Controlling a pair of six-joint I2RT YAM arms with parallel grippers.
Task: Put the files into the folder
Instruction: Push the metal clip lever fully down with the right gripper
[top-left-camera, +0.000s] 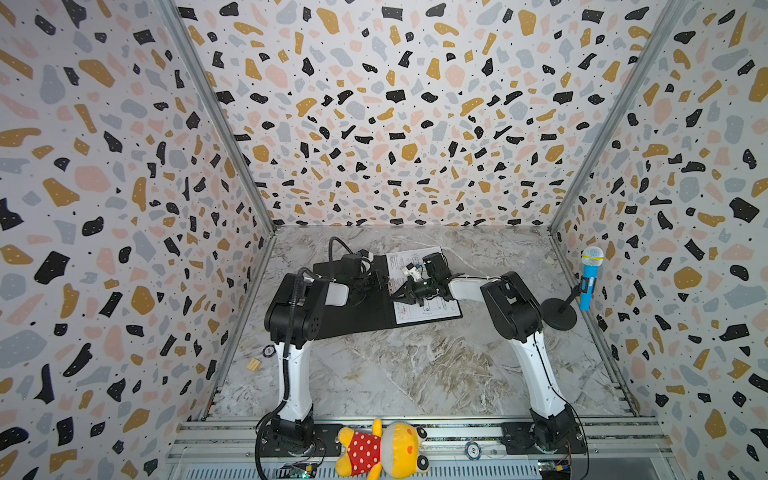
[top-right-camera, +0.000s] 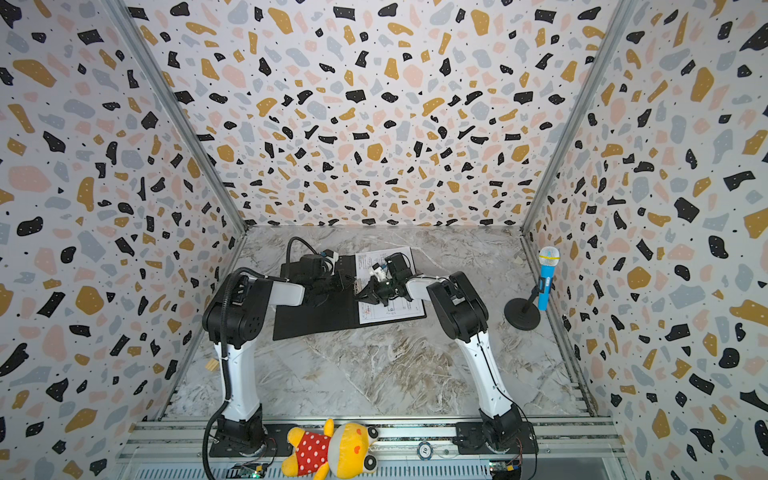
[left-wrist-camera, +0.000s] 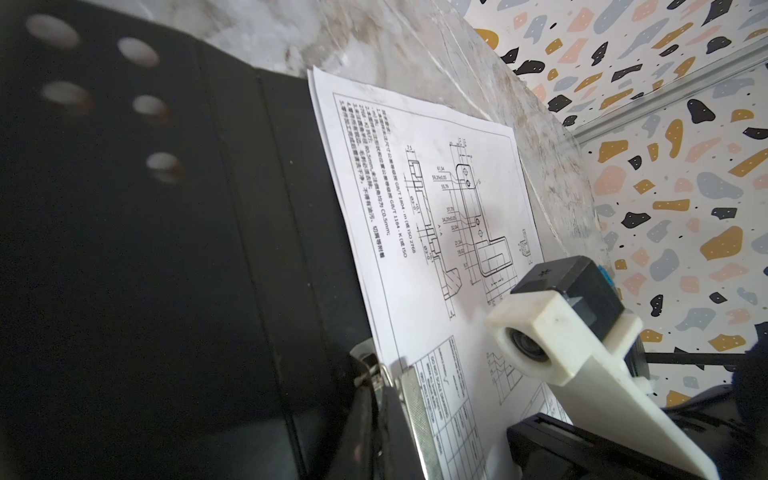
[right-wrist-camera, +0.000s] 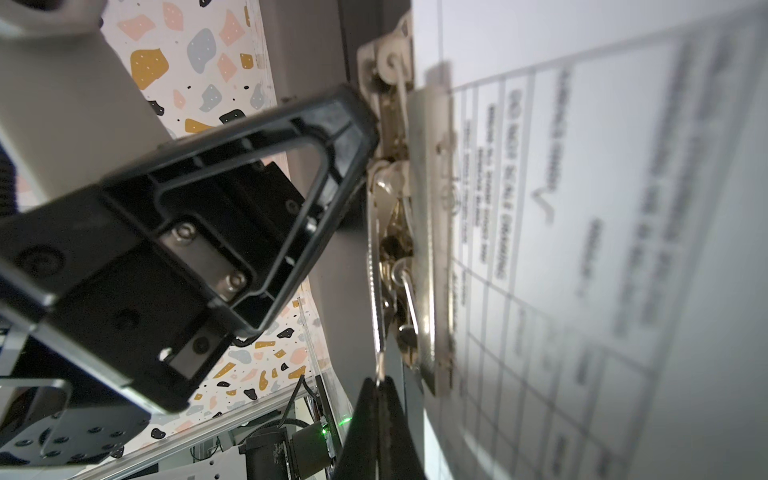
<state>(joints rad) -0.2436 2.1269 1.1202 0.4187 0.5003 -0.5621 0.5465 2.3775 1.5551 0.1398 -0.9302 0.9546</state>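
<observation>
- Your arms (top-left-camera: 299, 307) reach in from the front rail, elbows raised, wrists low over the marble table (top-left-camera: 415, 374).
- The thin flat folder (top-left-camera: 353, 320) lies open, black inside up.
- The white paper files (left-wrist-camera: 415, 187) rest on its right half, drawing uppermost, edge under the metal spine clip (right-wrist-camera: 419, 232).
- Your left gripper (right-wrist-camera: 365, 124) is closed, tip at the clip.
- Your right gripper (right-wrist-camera: 376, 395) is closed at the clip's lever; grip unclear.

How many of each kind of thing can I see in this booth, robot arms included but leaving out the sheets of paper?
robot arms: 2
open folder: 1
toy microphone: 1
plush toy: 1
round chips: 2
wooden block: 1
Total: 8
</observation>
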